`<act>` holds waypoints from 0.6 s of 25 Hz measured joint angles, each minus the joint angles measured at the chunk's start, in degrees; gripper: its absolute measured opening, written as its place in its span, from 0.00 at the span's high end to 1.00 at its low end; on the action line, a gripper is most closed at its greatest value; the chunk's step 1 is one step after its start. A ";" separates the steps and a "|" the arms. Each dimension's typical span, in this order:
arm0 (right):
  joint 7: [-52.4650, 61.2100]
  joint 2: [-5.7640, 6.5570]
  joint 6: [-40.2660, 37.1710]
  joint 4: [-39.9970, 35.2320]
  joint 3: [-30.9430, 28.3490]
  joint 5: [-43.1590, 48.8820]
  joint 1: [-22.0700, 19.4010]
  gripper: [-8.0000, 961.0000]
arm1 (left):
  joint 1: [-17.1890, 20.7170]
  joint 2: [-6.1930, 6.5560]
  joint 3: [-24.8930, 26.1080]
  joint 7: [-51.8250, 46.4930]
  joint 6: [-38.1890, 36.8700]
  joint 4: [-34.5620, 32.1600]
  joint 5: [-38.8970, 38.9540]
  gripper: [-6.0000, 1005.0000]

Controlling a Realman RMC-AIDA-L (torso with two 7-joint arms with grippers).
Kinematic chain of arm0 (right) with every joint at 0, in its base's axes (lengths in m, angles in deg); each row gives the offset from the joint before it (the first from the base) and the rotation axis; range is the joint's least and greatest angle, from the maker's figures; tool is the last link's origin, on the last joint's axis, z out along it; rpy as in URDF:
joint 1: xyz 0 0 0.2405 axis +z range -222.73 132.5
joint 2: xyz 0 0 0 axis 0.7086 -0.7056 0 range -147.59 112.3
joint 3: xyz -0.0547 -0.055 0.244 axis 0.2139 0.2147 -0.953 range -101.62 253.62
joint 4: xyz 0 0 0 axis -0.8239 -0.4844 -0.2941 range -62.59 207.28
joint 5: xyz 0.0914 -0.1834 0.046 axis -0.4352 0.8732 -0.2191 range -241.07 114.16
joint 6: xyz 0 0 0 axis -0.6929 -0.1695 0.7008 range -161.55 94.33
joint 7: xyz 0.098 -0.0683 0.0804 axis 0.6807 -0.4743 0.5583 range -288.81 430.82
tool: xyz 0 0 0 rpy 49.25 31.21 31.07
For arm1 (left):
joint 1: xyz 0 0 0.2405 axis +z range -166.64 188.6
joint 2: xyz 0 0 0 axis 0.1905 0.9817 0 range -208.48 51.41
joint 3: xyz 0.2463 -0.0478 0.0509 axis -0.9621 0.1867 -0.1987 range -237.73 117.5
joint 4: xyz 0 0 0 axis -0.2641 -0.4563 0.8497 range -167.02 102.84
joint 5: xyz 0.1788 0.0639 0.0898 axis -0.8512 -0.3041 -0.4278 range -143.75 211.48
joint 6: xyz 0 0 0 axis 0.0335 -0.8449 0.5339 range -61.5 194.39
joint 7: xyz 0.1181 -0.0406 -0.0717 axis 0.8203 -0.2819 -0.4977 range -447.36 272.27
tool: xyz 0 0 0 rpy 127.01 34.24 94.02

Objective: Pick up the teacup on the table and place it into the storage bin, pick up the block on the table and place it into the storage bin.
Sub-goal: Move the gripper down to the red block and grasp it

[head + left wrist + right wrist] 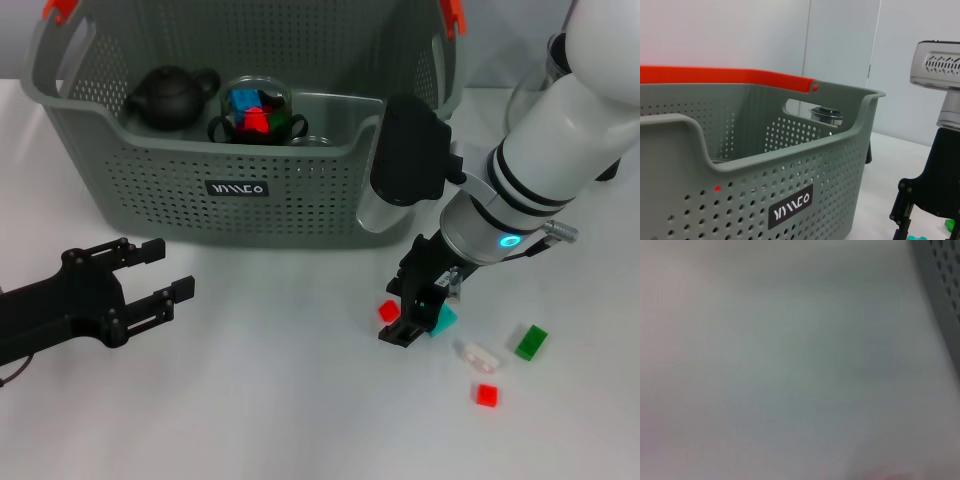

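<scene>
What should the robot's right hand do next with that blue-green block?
Probably leave it, close on the red one and lift. The right end effector is low on the table with its fingers around the red block, just in front of the storage bin. Other blocks lie loose close by, so lifting straight up seems safest. The left end effector waits open, far off.

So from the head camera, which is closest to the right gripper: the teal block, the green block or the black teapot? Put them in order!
From the right gripper:
1. Teal block, right beside it.
2. Green block, farther out on its right side.
3. Black teapot, far off in the bin.
</scene>
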 joint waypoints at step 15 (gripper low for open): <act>-0.16 -0.03 -0.39 2.45 0.16 -1.37 1.09 0.35 | 0.04 -0.02 0.00 -0.04 0.64 0.00 -0.19 0.39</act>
